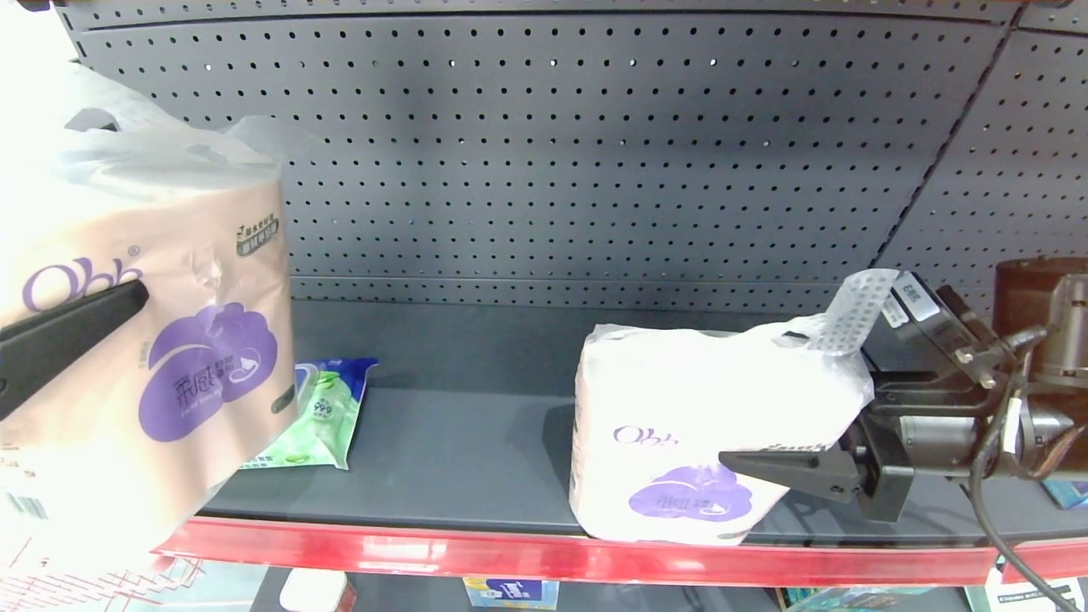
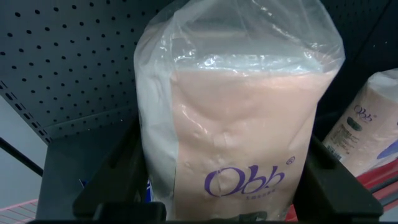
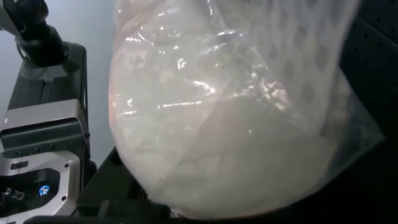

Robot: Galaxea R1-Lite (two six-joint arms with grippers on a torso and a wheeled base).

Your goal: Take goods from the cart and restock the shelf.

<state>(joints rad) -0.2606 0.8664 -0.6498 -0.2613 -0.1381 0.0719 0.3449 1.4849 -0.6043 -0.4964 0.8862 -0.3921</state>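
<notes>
**Two soft tissue packs, each held across its middle**

The left pincer [image 2: 224,140] is closed on the left pack [image 1: 144,340], one finger [image 1: 76,331] lying across its printed face; this beige pack hangs in front of the shelf's [image 1: 459,442] left end, not yet set down. The right pincer [image 1: 765,399] is closed on the right pack [image 1: 680,425], a white one that seems to rest on the shelf near its red front strip [image 1: 425,552]; a packet of wipes [image 1: 323,416] lies on the shelf between the two, just beside the left pack.

Both packs look light and bulky, rolls under loose, glossy film; the film wrinkles and puckers at the top, so it probably slides on the rolls and gives little purchase alone. The body likely yields under pressure and springs back; a wide hold across the middle suits it better than the perforated handle flap [image 1: 854,310], which could stretch or tear. Nothing here is fragile, though a tall pack set too close to the front edge could tip off.
</notes>
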